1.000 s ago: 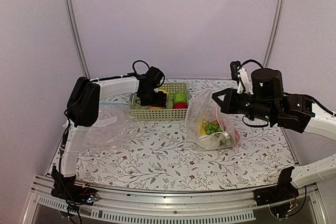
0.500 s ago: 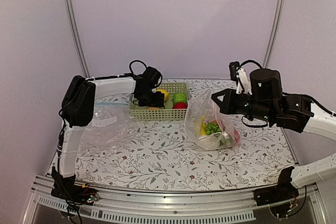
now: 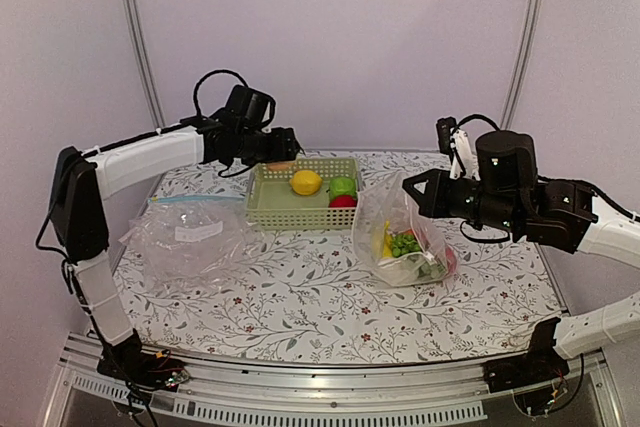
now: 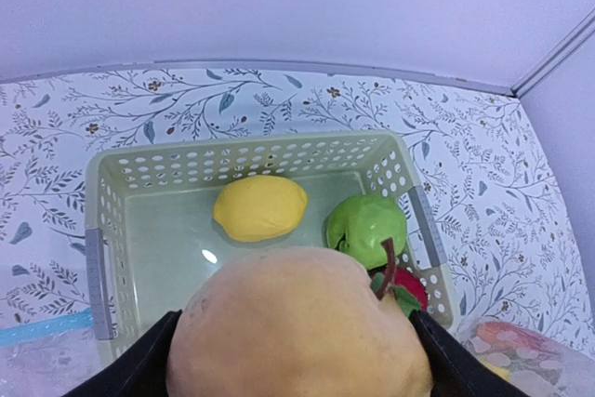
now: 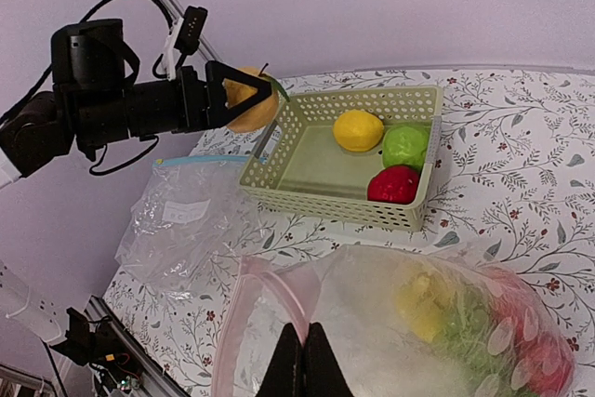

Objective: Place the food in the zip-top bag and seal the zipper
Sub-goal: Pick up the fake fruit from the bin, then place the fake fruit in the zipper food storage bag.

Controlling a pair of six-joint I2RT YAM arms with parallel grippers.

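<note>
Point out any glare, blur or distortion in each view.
Left wrist: the peach, held close to the lens, looks soft, and a small glare spot sits on the basket floor. Right wrist: the near zip-top bag is blurred. Top external: light is even, shadows faint.

The right gripper (image 5: 299, 346) is seen at the lower edge, its fingers pressed together on the clear film of the zip-top bag (image 5: 390, 323), whose pink strip (image 5: 229, 327) curves down the left side. Yellow, green and red food is blurred behind the plastic. Beyond, a pale green basket (image 5: 335, 206) holds a lemon (image 5: 358, 129), a green fruit (image 5: 406, 146) and a red apple (image 5: 395, 184) — all close together. Above the basket's left corner an orange peach (image 5: 253, 104) is clamped in the left gripper (image 5: 237, 95). A second clear bag (image 5: 186, 220), blue-edged, lies on the floral table (image 5: 521, 165) — left of the basket.
</note>
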